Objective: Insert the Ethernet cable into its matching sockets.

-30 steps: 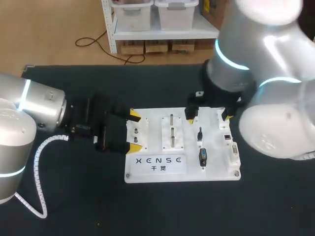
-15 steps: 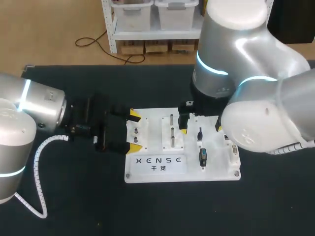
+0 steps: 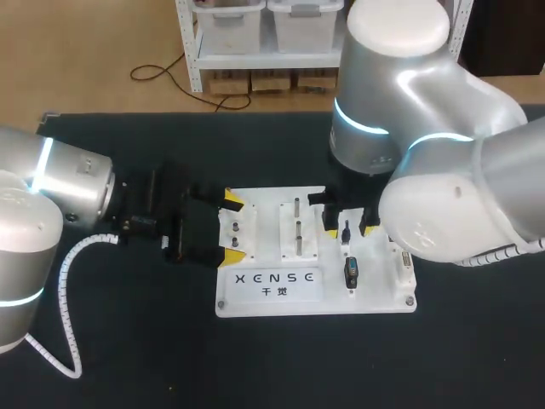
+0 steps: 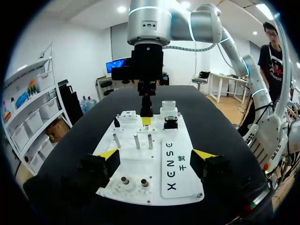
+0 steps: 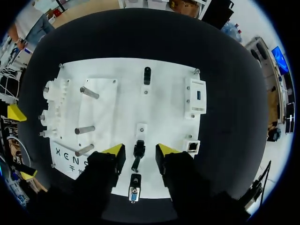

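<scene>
Ethernet cable (image 5: pixel 138 150) shows as a short black plug standing upright on the white board (image 3: pixel 375 294), toward the board's right half. It sits between the two yellow tips of the right gripper (image 3: pixel 348 230). The jaws are moderately open, with a gap on either side of the plug, so they touch and hold nothing.

A black table (image 3: pixel 128 341) carries the one board, which lies flat near its middle. The right arm (image 3: pixel 426 128) comes in from the right and hangs over the board's far right part. The left arm (image 3: pixel 51 183) lies low along the table from the left. On the left gripper (image 4: pixel 154 157) the jaws are wide apart and hold nothing. Its yellow tips sit over the board's left end, one on each side of two round metal pegs (image 4: pixel 133 181).

Three metal pegs (image 5: pixel 85 129) stand upright in a row on the board's middle plate. One white block with a blue port (image 5: pixel 196 96) is fixed at the board's right edge. One small square socket (image 5: pixel 192 146) sits just beside it, near the right finger. One connector with a silver face (image 5: pixel 134 187) lies just on the near side of the plug, clear of the gripper. One small black piece (image 5: pixel 147 75) stands ahead of the plug.
</scene>
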Robot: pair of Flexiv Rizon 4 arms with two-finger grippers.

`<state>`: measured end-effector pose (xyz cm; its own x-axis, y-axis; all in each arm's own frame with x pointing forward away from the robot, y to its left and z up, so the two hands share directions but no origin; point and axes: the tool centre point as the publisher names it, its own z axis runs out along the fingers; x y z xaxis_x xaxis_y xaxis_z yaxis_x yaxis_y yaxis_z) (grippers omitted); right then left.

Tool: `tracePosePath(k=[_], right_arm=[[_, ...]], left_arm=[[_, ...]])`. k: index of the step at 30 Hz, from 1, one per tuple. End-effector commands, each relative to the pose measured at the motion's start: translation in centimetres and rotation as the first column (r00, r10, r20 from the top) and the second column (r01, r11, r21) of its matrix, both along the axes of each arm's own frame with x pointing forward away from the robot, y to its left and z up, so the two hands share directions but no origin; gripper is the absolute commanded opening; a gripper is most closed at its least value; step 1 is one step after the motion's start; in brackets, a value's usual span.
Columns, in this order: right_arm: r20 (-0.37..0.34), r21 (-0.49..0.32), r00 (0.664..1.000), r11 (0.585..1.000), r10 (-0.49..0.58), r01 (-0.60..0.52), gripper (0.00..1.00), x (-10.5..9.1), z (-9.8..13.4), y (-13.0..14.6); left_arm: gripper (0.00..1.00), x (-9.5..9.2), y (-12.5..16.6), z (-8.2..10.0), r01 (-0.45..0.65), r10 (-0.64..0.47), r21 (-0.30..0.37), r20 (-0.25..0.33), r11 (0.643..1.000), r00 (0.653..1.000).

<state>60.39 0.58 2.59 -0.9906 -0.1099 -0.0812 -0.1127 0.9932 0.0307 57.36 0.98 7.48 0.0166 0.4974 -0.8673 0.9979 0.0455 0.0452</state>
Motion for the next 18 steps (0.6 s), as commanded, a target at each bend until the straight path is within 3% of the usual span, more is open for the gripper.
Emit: tracePosePath(k=[1, 3, 4, 5, 13, 18], right_arm=[[-0.003, -0.001, 1.0, 1.0, 0.003, -0.003, 0.28, -0.1, -0.1, 0.1], [-0.007, -0.001, 1.0, 1.0, 0.008, -0.008, 0.15, -0.1, -0.4, 0.0], [-0.008, -0.001, 1.0, 1.0, 0.01, -0.01, 0.03, -0.1, -0.5, 0.0], [-0.01, -0.001, 1.0, 1.0, 0.011, -0.011, 0.0, -0.1, -0.5, 0.0], [-0.016, 0.0, 1.0, 1.0, 0.011, -0.011, 0.0, -0.3, 0.0, -0.3], [-0.001, 0.015, 1.0, 1.0, 0.018, -0.018, 0.0, 0.0, 1.8, -0.3]], left_arm=[[1.0, -0.1, 0.1, -0.2, -0.003, 0.003, -0.008, 0.006, 1.0, 1.0], [1.0, -0.1, 0.1, -0.2, -0.003, 0.003, -0.008, 0.006, 1.0, 1.0], [1.0, -0.1, 0.1, -0.2, -0.003, 0.003, -0.008, 0.006, 1.0, 1.0], [1.0, -0.1, 0.1, -0.2, -0.003, 0.003, -0.008, 0.006, 1.0, 1.0], [1.0, -0.1, 0.1, -0.2, -0.003, 0.003, -0.008, 0.006, 1.0, 1.0], [1.0, -0.1, 0.1, -0.2, -0.003, 0.003, -0.008, 0.006, 1.0, 1.0]])
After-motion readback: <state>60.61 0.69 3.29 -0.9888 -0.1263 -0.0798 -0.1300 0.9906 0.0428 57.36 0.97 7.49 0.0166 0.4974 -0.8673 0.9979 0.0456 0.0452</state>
